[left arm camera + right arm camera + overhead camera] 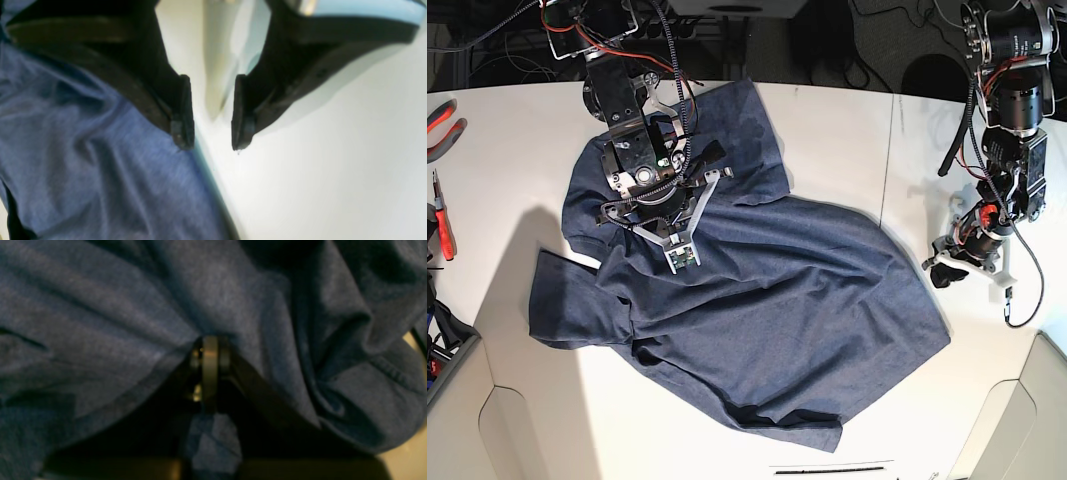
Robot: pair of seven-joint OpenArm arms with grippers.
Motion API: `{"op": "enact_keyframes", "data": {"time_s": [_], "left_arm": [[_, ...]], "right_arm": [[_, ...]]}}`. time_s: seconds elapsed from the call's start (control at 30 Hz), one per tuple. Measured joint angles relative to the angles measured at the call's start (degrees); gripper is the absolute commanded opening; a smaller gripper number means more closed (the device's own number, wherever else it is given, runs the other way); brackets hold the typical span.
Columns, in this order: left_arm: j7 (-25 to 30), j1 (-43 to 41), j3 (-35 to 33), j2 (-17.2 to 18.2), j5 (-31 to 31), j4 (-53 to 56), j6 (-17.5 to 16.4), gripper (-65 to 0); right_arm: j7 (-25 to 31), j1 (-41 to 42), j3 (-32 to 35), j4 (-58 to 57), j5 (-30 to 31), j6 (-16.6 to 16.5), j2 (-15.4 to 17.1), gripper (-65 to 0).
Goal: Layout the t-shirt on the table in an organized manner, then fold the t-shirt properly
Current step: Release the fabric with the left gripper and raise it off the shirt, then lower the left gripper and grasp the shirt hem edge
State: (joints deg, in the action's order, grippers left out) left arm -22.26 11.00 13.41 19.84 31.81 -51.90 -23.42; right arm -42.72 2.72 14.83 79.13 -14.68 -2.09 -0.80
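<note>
Lay spread and rumpled across the middle of the table (827, 130), the t-shirt (757, 300), plain navy side up, no lettering visible. Reached from about eleven o'clock near the far edge down to a hem corner at about five o'clock, one sleeve sticking out toward nine o'clock. Creased in long diagonal folds across the body.

Sat low over the shirt's upper part at about eleven o'clock, the right gripper (210, 340). Fingers pressed together with a pinch of navy cloth drawn up between them, wrinkles fanning outward from the tips in the right wrist view.

Hung at about three o'clock, near the table's side and right beside the shirt's edge in the base view, the left gripper (212, 136). Fingers (183, 133) spread with a clear gap, nothing between them; white tabletop under the gap, blue cloth edge filling the wrist view's seven o'clock side.

Red-handled pliers (442, 120) at nine o'clock by the table's edge.
</note>
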Motion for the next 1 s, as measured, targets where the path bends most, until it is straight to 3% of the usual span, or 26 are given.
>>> {"op": "enact_keyframes", "data": {"time_s": [0.13, 0.93, 1.0], "left_arm": [[0.04, 0.02, -0.11, -0.63, 0.15, 0.26, -3.39, -35.0], [1.11, 0.15, -0.22, -3.61, 0.98, 0.26, -3.41, -35.1], [1.11, 0.13, -0.22, -3.65, 1.01, 0.26, -2.23, -35.1]], "right_arm": [[0.0, 0.0, 0.0, 0.0, 0.0, 0.0, -0.02, -65.0], [0.0, 0.0, 0.0, 0.0, 0.02, 0.0, 0.0, -65.0], [0.0, 0.0, 0.0, 0.0, 0.02, 0.0, 0.0, -65.0]]}}
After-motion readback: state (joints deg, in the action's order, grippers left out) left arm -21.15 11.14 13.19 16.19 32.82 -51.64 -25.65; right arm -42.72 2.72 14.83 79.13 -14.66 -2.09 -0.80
